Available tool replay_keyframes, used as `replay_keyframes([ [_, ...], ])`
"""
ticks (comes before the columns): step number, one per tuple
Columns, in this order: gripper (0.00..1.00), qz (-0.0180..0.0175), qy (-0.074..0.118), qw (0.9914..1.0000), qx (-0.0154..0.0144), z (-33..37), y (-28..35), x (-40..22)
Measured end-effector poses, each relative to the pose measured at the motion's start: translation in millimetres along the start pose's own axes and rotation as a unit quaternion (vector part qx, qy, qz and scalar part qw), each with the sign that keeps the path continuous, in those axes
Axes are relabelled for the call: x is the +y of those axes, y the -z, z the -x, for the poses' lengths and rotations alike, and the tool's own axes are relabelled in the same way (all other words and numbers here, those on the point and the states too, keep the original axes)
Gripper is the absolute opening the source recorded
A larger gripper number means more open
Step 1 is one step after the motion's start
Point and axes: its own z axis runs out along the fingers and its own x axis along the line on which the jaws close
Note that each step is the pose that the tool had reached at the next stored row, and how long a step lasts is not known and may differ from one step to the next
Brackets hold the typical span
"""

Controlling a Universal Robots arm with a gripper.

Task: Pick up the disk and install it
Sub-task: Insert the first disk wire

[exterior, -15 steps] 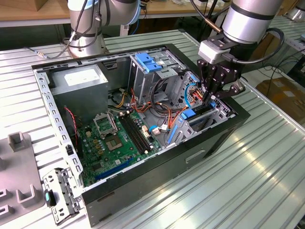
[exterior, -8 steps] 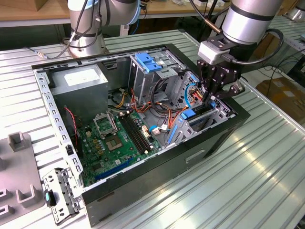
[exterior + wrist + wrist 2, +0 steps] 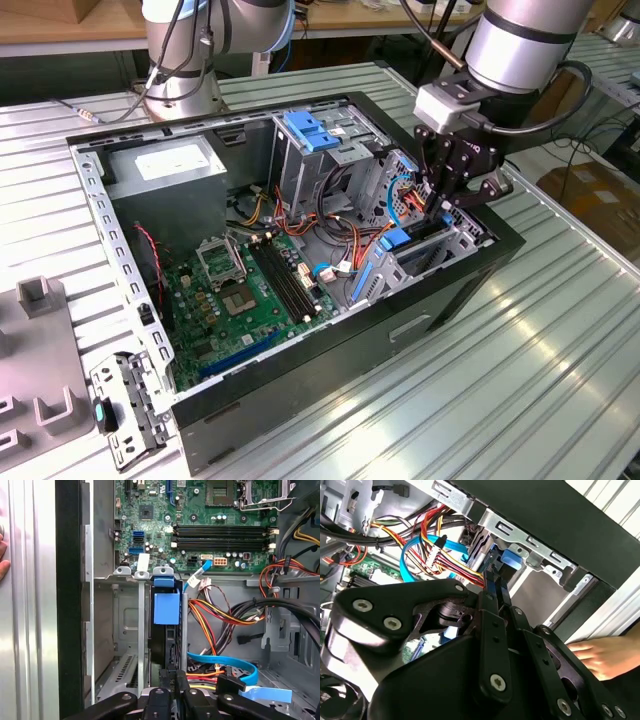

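Down at the case's drive bay, the black pincer (image 3: pixel 175 682) has its fingers pinched near-closed on the end of the flat grey metal disk with bright blue plastic rails (image 3: pixel 166 625), which stands on edge, mostly seated in the silver metal bay (image 3: pixel 127 625). Red, yellow and orange wire bundle (image 3: pixel 210 615) and a light blue flat cable (image 3: pixel 225 661) lie just beside. Green motherboard (image 3: pixel 200 510) beyond; a hand (image 3: pixel 602 655) rests outside the black open computer case (image 3: pixel 470 290) on the ribbed metal bench (image 3: pixel 520 380). Risk: rails jam if tilted; cable could snag.
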Motion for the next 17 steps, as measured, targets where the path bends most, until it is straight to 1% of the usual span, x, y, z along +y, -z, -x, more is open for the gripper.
replay_keyframes([
  [2, 0.16, 0.0002, -0.003, 1.00000, 0.0002, 0.0, 0.0, 0.0],
  [17, 0.16, 0.0001, -0.002, 1.00000, -0.0002, -0.6, -0.8, 0.0],
])
